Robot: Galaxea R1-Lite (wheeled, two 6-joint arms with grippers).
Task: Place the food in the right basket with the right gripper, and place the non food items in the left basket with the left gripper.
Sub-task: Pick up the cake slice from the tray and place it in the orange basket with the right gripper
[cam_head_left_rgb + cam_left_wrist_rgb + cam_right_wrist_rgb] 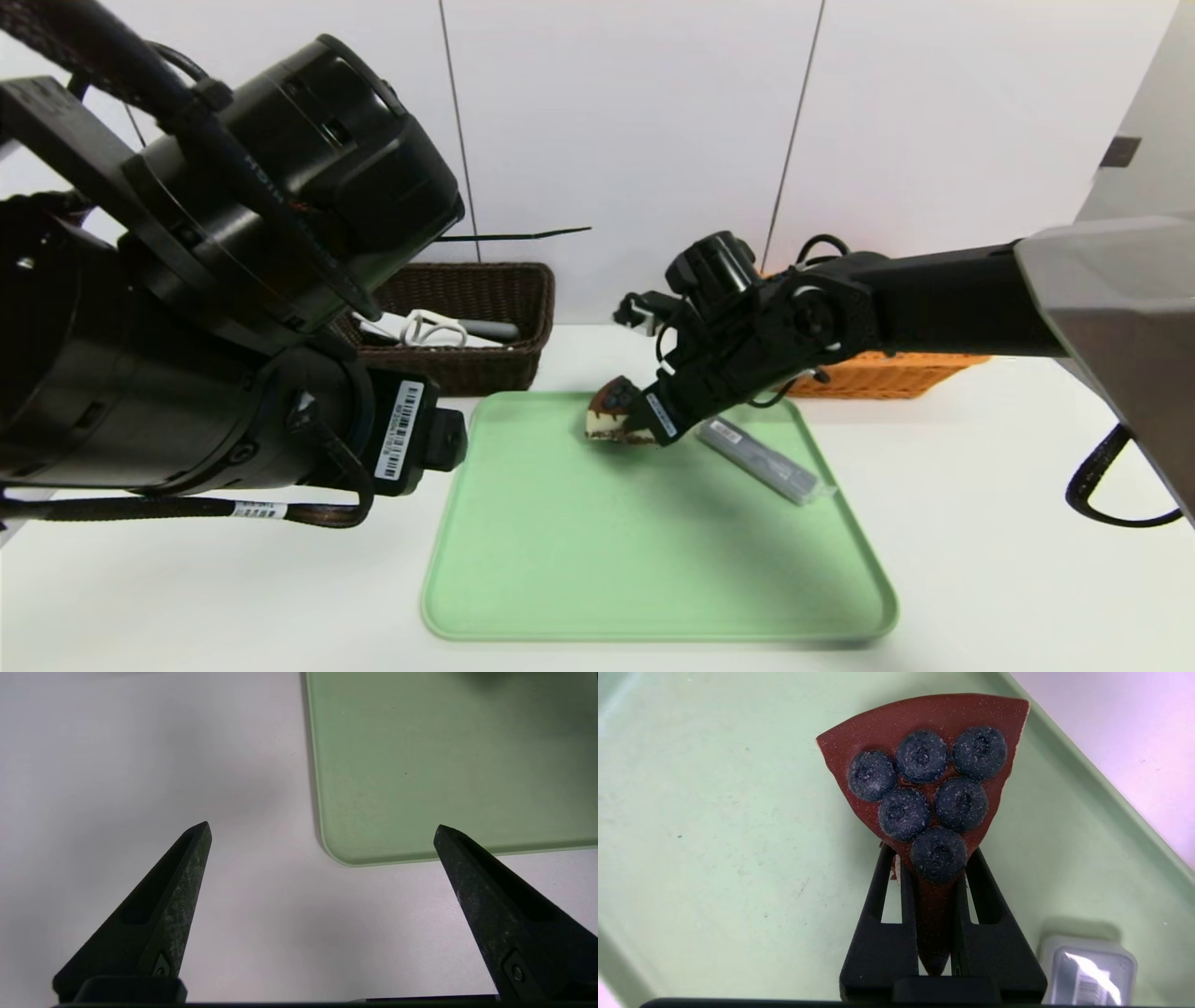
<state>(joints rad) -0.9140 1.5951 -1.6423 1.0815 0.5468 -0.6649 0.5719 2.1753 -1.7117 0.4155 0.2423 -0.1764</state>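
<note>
Your right gripper (931,868) pinches only the cake slice's (924,779) narrow tip near the tray's (560,560) far edge; it could pivot loose. Left gripper (322,830) hangs spread.

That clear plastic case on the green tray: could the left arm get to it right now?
Probably not directly: the right gripper, shut on the cake slice, stands between the open left gripper and the case.

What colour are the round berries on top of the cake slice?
Dark blue berries, on the reddish-brown cake slice; right wrist view shows them best.
</note>
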